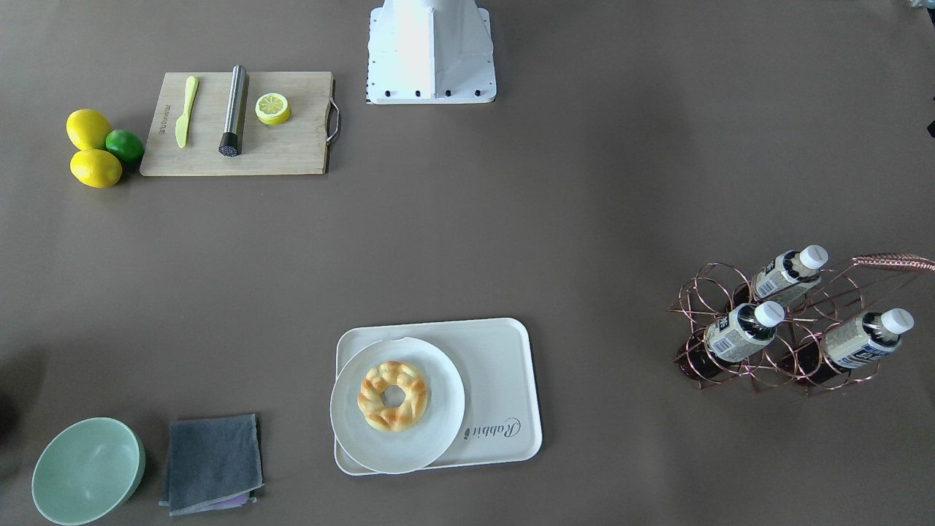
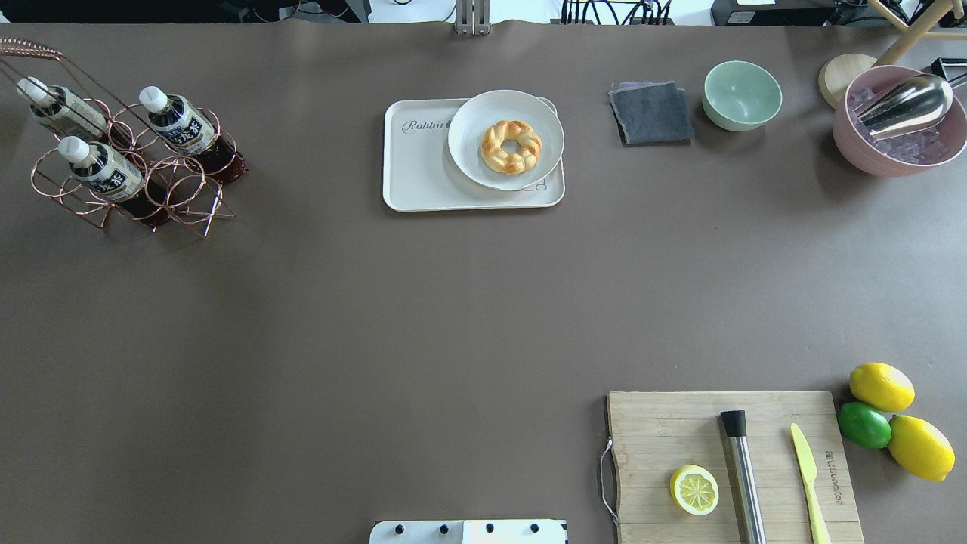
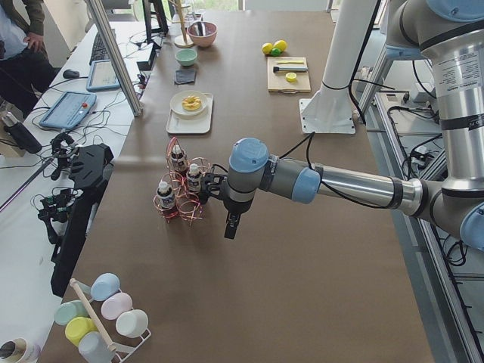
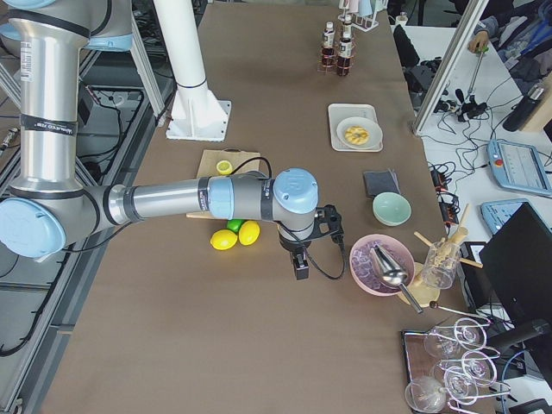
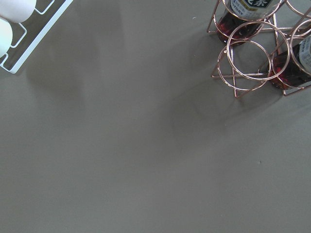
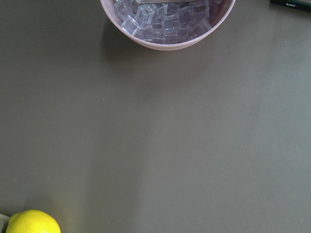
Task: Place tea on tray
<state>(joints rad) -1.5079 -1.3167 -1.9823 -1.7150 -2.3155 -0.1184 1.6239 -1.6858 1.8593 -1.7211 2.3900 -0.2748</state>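
Three tea bottles (image 1: 741,332) lean in a copper wire rack (image 2: 185,211) at the table's far left end. They also show in the exterior left view (image 3: 178,157). The cream tray (image 1: 504,365) marked "Rabbit" lies mid-table, with a round white plate (image 2: 468,121) and a doughnut (image 1: 392,395) on it. My left gripper (image 3: 231,225) hangs over bare table just beside the rack; its wrist view catches two bottle bases (image 5: 228,29). My right gripper (image 4: 301,266) hangs between the lemons and the pink bowl. I cannot tell whether either is open or shut.
A cutting board (image 2: 680,431) holds a knife, a steel muddler and a lemon half, with lemons and a lime (image 2: 865,425) beside it. A grey cloth (image 2: 651,113), a green bowl (image 2: 742,94) and a pink bowl of ice (image 6: 165,24) stand at the far right.
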